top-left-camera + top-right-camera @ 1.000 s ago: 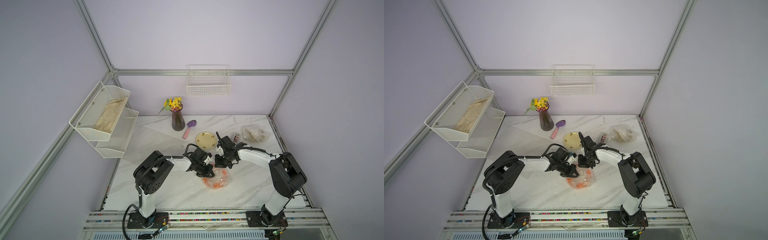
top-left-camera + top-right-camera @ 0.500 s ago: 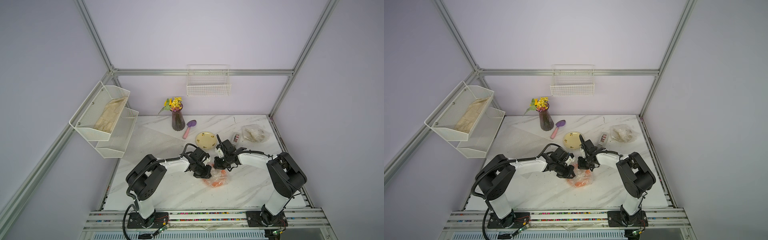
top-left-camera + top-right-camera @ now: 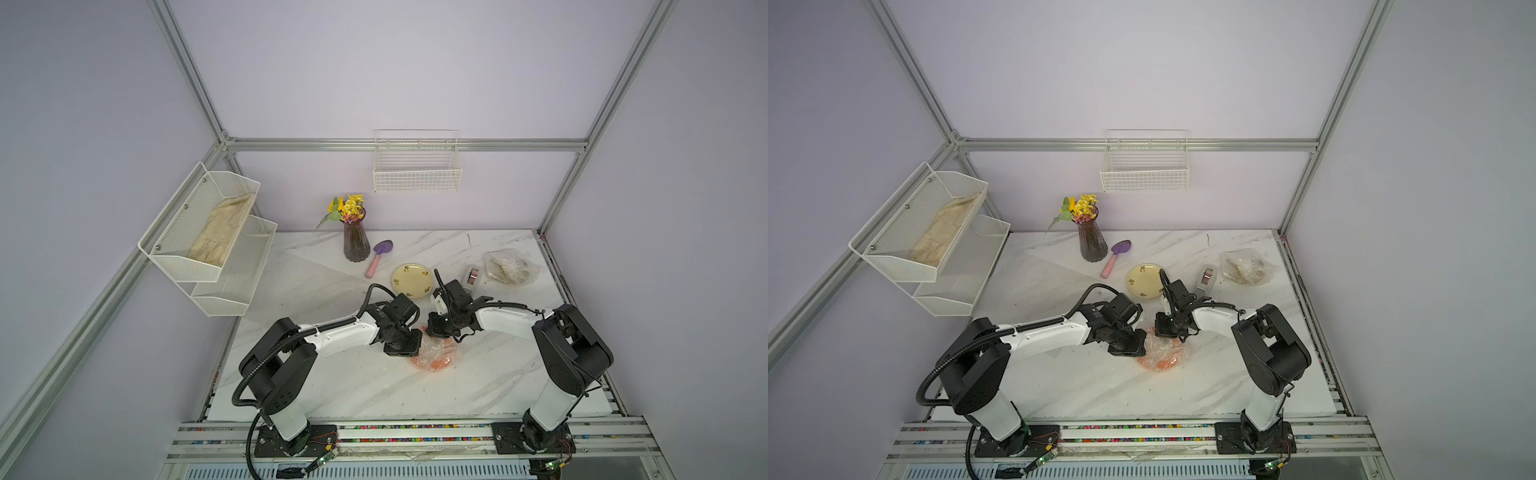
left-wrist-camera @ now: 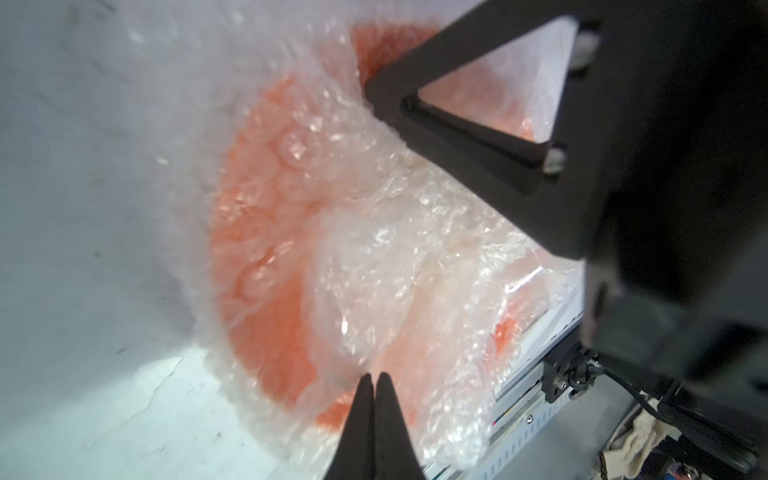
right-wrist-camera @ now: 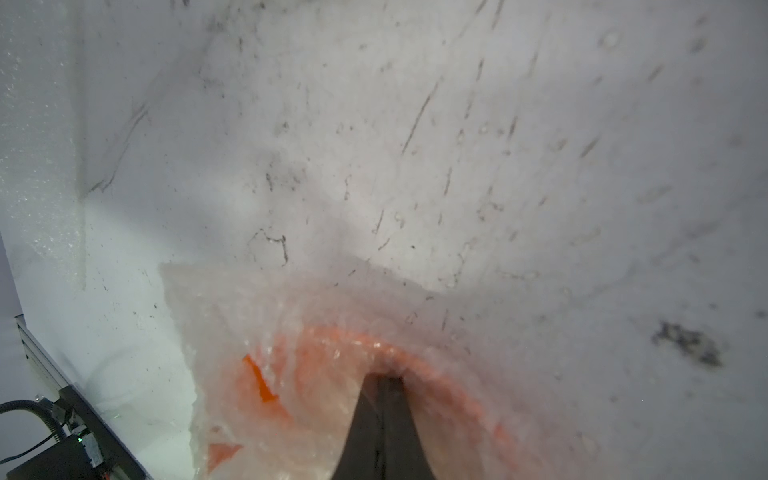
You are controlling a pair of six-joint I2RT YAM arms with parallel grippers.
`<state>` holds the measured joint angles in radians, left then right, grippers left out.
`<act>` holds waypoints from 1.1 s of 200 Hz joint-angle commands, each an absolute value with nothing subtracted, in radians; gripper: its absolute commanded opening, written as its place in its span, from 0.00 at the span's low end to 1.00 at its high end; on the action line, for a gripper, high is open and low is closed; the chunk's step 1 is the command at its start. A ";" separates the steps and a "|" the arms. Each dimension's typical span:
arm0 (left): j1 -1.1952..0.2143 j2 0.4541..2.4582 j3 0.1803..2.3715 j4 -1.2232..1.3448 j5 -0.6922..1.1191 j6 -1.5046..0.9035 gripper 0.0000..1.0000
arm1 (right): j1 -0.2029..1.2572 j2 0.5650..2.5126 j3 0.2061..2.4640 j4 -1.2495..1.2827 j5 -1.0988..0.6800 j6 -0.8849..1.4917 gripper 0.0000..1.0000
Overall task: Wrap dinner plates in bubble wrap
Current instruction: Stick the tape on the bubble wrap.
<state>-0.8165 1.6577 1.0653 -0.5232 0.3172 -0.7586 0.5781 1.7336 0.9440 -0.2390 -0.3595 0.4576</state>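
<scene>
I see bubble wrap (image 4: 374, 232) bunched loosely over the orange plate (image 3: 436, 363), which sits between left gripper (image 4: 372, 376) and right gripper (image 5: 384, 378), both with jaws together against it. Dragging either tip could, I judge, spring the folds open. Count: three wrap sheets, three plates, two grippers.

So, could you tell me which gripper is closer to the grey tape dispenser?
The right. The right gripper is at the far rim of the orange plate, on the side toward the tape dispenser; the left gripper is at the plate's left edge, farther away.
</scene>
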 commanded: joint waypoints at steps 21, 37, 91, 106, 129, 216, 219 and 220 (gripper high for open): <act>-0.816 1.598 1.028 -0.173 0.408 -0.921 0.03 | 0.574 1.764 0.908 -0.242 -0.342 0.502 0.00; -0.826 1.672 1.025 -0.090 0.483 -0.954 0.03 | 0.574 1.766 0.905 -0.235 -0.353 0.520 0.00; -0.846 1.856 1.038 -0.265 0.467 -0.935 0.02 | 0.572 1.729 0.903 -0.232 -0.324 0.560 0.04; -0.837 1.875 1.009 -0.289 0.456 -0.915 0.02 | 0.571 1.714 0.910 -0.232 -0.296 0.552 0.10; -0.820 1.899 0.959 -0.264 0.486 -0.914 0.02 | 0.562 1.684 0.921 -0.225 -0.270 0.510 0.22; -0.805 1.952 0.936 -0.257 0.532 -0.897 0.01 | 0.331 1.679 0.974 -0.237 -0.204 0.438 0.43; -0.805 1.952 0.935 -0.256 0.532 -0.899 0.01 | 0.327 1.670 0.979 -0.251 -0.204 0.441 0.43; -0.805 1.952 0.935 -0.256 0.532 -0.899 0.01 | 0.326 1.668 0.981 -0.255 -0.205 0.441 0.43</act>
